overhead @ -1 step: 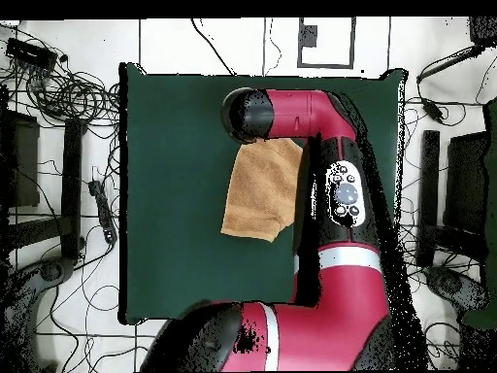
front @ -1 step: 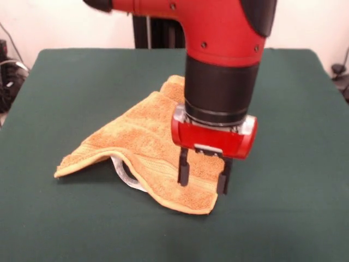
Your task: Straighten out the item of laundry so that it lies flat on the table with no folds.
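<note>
The item of laundry, a golden-orange terry towel, lies folded on the dark green table. One edge is turned over, and a white tag loop shows under its near edge. My gripper hangs just above the towel's near right corner, open, with its two black fingers apart and nothing between them. In the overhead view the towel shows beside the red arm, which hides the gripper and the towel's far end.
Bare green table lies on all sides of the towel. Cables and stands crowd the floor around the table.
</note>
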{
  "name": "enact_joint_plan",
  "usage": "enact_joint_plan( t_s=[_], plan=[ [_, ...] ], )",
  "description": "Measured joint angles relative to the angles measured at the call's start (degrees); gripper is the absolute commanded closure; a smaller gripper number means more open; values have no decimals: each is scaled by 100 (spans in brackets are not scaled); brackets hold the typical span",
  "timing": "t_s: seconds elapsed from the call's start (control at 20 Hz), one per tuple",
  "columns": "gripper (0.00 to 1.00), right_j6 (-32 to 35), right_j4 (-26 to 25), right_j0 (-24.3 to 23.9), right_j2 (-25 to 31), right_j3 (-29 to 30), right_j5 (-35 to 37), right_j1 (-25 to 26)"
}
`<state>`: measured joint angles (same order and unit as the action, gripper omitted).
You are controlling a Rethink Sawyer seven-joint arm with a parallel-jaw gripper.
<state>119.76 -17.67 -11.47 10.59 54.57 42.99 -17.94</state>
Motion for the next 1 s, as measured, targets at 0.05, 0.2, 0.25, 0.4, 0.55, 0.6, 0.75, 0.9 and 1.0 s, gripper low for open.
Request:
enact_joint_plan(
  t_s=[0.05, 0.2, 0.25, 0.4, 0.55, 0.6, 0.75, 0.9, 1.0],
  plan=[
    [0, 0, 0, 19, 0, -46, -3, 75],
    [0, 0, 19, 63, 0, -148, -36, 281],
    [0, 0, 40, 85, 0, -196, -65, 392],
    [0, 0, 144, 142, 0, -299, -177, 696],
    [0, 2, 221, 221, -44, -500, -304, 956],
    [0, 6, 251, 240, -75, -585, -320, 968],
    [0, 7, 360, 278, -123, -774, -381, 1077],
    [0, 20, 485, 338, -229, -929, -398, 1171],
    [0, 31, 578, 386, -316, -1019, -398, 1225]
  ],
)
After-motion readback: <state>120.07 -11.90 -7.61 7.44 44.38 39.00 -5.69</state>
